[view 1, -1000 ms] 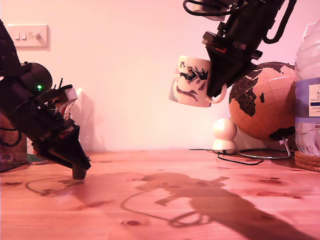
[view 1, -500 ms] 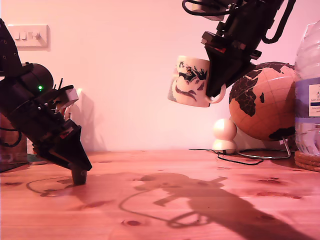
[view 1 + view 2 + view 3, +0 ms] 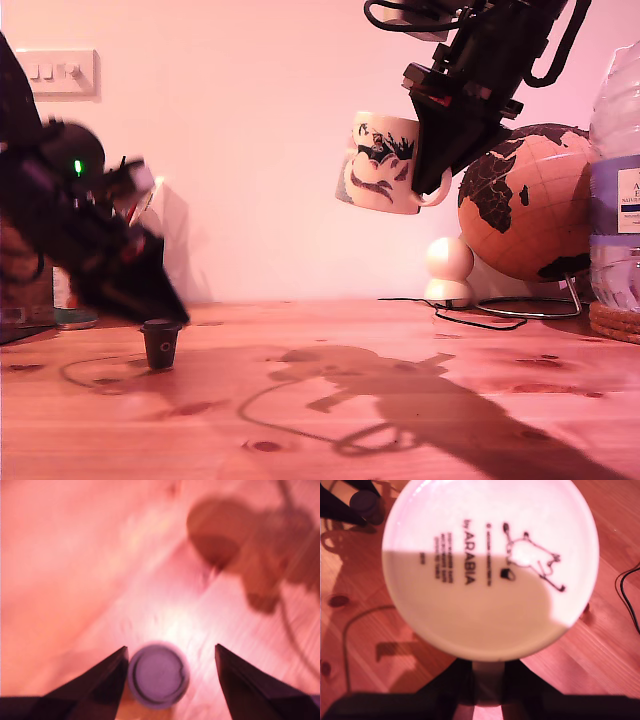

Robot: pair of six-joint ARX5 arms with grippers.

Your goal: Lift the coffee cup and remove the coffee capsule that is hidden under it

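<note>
Because the capsule (image 3: 160,344) had to be uncovered, we hold the cup (image 3: 383,162) high in the air, well above the capsule and well off toward the exterior view's right of it. Our second gripper (image 3: 437,170) is clamped on the cup's handle, so the cup hangs tilted with its printed side facing the exterior camera. In the second wrist view the cup's white base (image 3: 490,565) with its maker's stamp fills most of the picture, and the handle runs down between the closed jaws. The capsule shows there too, small and dark, just beyond the cup's edge (image 3: 365,502).

The capsule stands upright on the wooden table (image 3: 420,400), free of any grip, with open wood all around it. Our first gripper (image 3: 170,677) hangs just above the capsule and is blurred in the exterior view (image 3: 150,295). In the first wrist view its jaws are spread apart, with the capsule's round top (image 3: 158,674) between the two dark tips; one tip is close beside it, the other clearly apart.

We judge that the capsule now sits clear of the spot under the cup, so the removal looks done or nearly so. Holding the cup aloft keeps it out of the first arm's way.
</note>
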